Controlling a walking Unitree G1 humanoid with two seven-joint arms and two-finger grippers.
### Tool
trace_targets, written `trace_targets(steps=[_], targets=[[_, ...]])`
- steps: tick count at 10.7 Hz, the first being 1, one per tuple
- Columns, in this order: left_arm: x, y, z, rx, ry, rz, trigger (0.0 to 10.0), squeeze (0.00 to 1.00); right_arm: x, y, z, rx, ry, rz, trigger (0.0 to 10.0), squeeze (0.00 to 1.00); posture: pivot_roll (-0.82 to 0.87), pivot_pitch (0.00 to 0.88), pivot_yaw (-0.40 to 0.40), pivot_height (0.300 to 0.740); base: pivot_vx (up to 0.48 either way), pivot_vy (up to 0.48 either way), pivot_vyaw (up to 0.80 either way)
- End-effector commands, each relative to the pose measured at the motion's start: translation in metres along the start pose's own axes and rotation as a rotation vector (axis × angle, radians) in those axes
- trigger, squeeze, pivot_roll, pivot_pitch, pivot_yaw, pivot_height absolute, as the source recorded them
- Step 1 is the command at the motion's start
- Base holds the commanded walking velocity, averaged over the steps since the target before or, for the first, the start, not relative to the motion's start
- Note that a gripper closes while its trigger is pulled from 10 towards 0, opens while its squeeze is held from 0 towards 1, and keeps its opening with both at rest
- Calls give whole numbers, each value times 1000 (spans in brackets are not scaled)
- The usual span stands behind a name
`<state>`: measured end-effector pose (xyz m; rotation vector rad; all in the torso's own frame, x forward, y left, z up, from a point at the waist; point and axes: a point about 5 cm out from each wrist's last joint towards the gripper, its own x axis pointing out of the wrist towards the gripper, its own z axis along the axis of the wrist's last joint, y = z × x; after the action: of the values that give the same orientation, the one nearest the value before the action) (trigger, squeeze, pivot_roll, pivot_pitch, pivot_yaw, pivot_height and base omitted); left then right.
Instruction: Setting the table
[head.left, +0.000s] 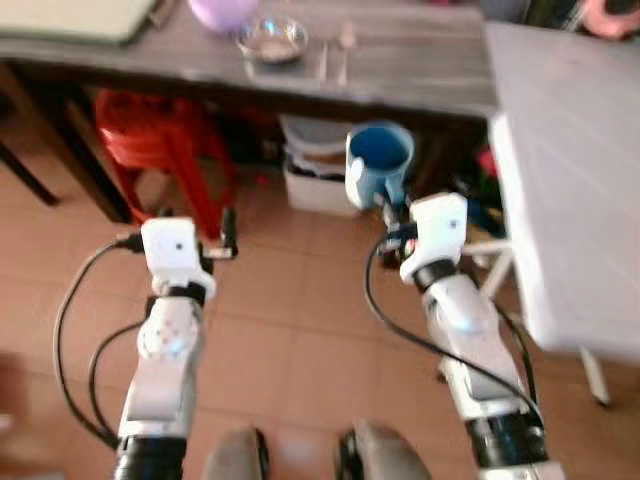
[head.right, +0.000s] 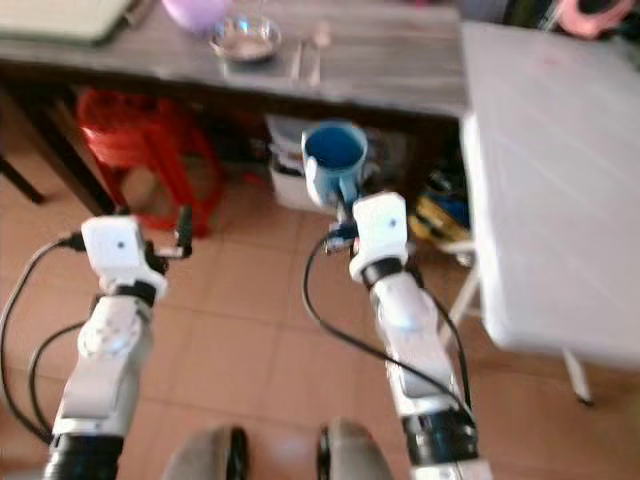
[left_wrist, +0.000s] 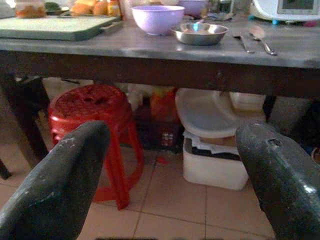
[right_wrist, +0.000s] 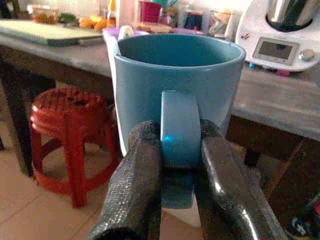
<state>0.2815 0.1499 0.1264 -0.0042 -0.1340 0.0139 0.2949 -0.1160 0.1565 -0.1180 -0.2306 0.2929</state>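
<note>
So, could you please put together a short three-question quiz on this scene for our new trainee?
1. True or false: the right gripper is shut on the handle of the blue mug.
2. Which object stands on the tiled floor under the dark table? A) red stool B) green bucket C) wooden chair
3. Fill in: on the dark table, beside the purple bowl, sits a shiny ______ bowl.

Key
1. True: both black fingers clamp the handle, and the mug is held upright in front of the table.
2. A.
3. Metal. The left gripper is open and holds nothing.
</note>
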Motion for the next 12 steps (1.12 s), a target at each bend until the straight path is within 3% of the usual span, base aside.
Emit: trace_targets(steps=[1,7,9,12], targets=[[-1,-11,-1,-8,2,-32,10000,0,1,-6,7,-22,-40,-29,10000,0,-61,169,-8,740,480,0,0],[-3,-12,-1,-11,-4,-56,10000,0,15,-12,18,-68,-105,-74,10000,0,-56,165,-7,740,480,0,0],[-2,-14,3,-10,-20,-65,10000,0,15,-29,23,-127,-131,-187,10000,0,-53,166,-6,740,480,0,0],[-3,-13,3,-32,-10,-54,10000,0,17,-33,25,-156,-141,-174,10000,0,-50,164,-6,740,480,0,0]])
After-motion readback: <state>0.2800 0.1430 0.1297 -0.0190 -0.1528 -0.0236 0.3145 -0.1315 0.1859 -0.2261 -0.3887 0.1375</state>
